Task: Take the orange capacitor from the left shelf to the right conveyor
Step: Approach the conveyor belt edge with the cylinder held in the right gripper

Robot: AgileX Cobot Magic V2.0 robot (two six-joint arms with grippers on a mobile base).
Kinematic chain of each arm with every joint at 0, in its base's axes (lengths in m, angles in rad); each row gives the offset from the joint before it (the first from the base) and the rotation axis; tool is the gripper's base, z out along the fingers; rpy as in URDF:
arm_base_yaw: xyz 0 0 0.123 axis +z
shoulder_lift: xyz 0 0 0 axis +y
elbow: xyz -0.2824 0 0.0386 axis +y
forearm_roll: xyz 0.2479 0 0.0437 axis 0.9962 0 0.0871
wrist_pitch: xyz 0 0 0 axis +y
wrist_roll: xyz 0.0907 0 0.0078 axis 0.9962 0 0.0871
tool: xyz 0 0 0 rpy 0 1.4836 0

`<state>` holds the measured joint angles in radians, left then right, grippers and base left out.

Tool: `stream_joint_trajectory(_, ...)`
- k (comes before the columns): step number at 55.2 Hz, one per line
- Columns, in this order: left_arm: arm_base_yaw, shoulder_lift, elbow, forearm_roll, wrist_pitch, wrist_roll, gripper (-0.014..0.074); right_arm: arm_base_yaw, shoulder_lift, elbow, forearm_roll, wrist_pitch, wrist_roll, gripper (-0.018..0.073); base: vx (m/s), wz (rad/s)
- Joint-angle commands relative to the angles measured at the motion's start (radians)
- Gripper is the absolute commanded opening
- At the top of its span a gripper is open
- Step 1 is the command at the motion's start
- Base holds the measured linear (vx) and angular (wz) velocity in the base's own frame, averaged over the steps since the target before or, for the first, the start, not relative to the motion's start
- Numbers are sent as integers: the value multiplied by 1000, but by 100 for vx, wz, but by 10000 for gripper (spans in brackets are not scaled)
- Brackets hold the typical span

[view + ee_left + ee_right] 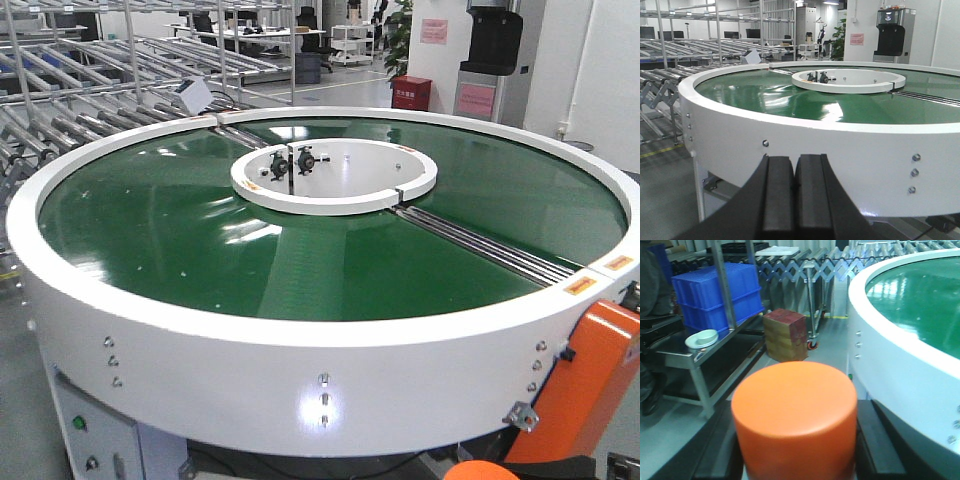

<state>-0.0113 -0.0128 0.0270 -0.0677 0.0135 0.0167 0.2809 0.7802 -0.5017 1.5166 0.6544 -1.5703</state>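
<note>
1. Right claw (797, 452) holds the capacitor (795, 410). A black finger (880, 445) shows on each side of the orange cylinder, and the jaws are spread just to its width. Its flat top hides how far down the pads reach.
2. The capacitor is off the shelf (695, 357), which stands well apart from the conveyor (900, 355). It sits outside the conveyor, beside the white wall and below the rim.
3. Left claw (795, 192) has its pads pressed together with nothing between them. It is also low in front of the conveyor wall.
4. Likeliest fault: a straight sideways move toward the belt (925, 295) would drive the capacitor or a finger into the wall. It looks too low to clear the rim without a lift first.
5. The cylinder's skin looks smooth. If the pads grip only near its top, a knock or a quick swing could twist it loose and drop it outside the conveyor.
6. In the front view an orange cap, probably the capacitor, shows under the rim close to the guard panel (590, 380). A lift that drifts that way could snag on the panel.
7. The belt is glossy, so a release from above it or at a tilt could tip the cylinder and let it roll.
8. Setting it down on a seam strip (500, 255) would leave it rocking on an uneven base.
</note>
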Motion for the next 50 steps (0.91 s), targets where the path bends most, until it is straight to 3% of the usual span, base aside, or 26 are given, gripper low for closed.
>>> stream_joint_trajectory(1,-5,-11,32,-7,-82,-6,-6,-3,-7,-31,52,14,-11,362,36,-6)
stream_joint_trajectory(50,-5,-11,32,-7,-82,-6,-6,-3,-7,-31,52,15,-11,362,33,-7)
